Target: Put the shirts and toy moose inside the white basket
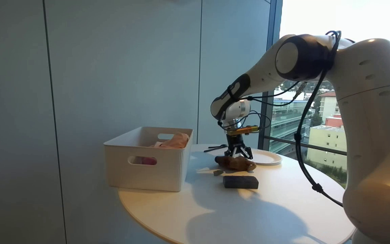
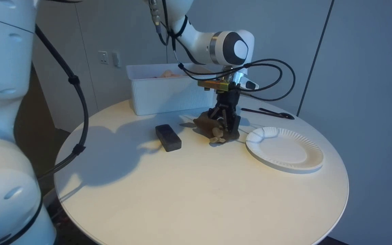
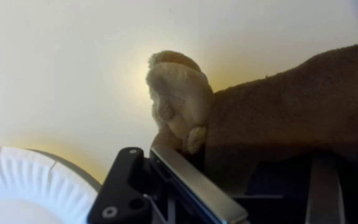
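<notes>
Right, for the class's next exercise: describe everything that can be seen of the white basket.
The white basket is an open-topped rectangular bin, apparently plastic, with straight sides, fine vertical ribbing on a long side and an oblong handle cut-out in each end. It stands upright on the table, one bottom corner apparently poking past the round edge. Inside, a peach shirt heaps up by one handle; pink cloth shows through the other.
</notes>
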`<state>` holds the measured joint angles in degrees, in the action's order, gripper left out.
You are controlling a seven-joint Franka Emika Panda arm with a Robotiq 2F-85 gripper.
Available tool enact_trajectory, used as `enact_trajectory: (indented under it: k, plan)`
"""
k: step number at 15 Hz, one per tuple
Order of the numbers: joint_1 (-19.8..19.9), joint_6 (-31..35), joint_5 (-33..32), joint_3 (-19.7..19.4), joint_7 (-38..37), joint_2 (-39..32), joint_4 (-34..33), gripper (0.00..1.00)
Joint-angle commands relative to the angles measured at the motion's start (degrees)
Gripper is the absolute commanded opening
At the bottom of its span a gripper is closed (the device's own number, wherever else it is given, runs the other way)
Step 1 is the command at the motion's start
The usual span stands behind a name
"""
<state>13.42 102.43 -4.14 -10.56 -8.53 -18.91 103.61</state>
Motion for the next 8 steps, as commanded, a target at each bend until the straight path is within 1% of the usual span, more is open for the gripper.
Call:
enact_trajectory:
  k: [1, 4, 8]
  plan:
    - [-2.19, 12.34, -5.46, -1.67, -4.09, 11.98, 14.08, 0.07]
    - [-2.9, 21.3, -12.64, -1.59, -7.4, 18.97, 22.55, 0.09]
    - [-3.34, 30.39, -23.17, 0.22, -15.66, 27.0, 30.93, 0.09]
